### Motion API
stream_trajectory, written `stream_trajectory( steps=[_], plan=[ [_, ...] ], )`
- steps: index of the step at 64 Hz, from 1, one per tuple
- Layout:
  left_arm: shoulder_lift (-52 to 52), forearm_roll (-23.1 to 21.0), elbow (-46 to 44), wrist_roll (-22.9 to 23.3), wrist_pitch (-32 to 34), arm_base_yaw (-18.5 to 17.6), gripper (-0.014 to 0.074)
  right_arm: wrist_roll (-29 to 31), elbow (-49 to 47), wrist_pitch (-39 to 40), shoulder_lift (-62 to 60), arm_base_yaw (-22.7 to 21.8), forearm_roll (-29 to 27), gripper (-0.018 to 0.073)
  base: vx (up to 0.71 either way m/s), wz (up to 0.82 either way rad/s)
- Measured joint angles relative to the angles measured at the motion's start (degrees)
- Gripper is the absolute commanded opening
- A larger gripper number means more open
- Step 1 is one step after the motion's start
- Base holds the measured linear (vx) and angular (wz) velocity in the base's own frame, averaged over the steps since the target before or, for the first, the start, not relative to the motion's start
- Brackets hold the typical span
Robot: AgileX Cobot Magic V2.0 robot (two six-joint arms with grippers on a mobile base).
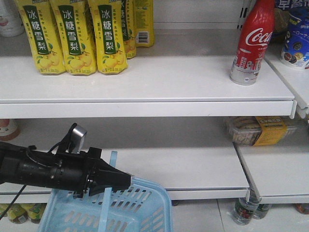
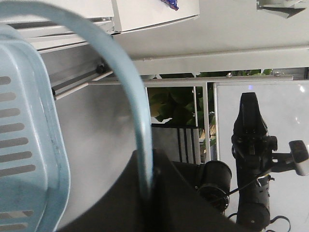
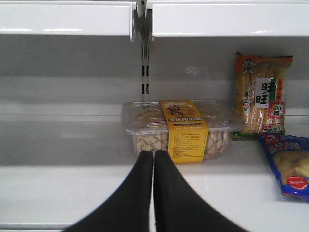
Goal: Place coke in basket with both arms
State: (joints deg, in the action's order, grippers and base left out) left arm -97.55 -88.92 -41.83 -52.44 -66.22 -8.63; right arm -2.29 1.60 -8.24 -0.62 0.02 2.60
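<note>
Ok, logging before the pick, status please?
Left claw shut on basket handle. Right claw shut, empty, facing snack box. Coke upright on upper shelf, untouched. No obstruction seen.

The left arm [image 1: 43, 169] is reaching in level from the left, with the left camera block [image 1: 77, 136] sitting on top just behind the left end effector [image 1: 123, 182]. That end effector is clamping its fingers on the thin handle [image 1: 112, 164] of the basket [image 1: 145, 203], which is passing between them. The right arm [image 2: 251, 183] is standing well apart, beyond the left end effector, with the right camera block [image 2: 300, 163] jutting to one side. The right end effector [image 3: 153, 159] is pressing its two pointed fingers together along their length, gripping nothing.
</note>
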Motion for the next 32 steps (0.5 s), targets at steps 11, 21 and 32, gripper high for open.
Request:
stream_trajectory(
  steps=[11,21,32],
  plan=[
    [0.0,0.0,0.0,0.0,0.0,0.0,-0.0006,0.0,0.0,0.0,0.0,0.0,0.0,-0.0009,0.00,0.00],
    [0.0,0.0,0.0,0.1,0.0,0.0,-0.0006,0.0,0.0,0.0,0.0,0.0,0.0,-0.0009,0.00,0.00],
    [0.0,0.0,0.0,0.1,0.0,0.0,-0.0006,0.0,0.0,0.0,0.0,0.0,0.0,-0.0009,0.00,0.00]
  ],
)
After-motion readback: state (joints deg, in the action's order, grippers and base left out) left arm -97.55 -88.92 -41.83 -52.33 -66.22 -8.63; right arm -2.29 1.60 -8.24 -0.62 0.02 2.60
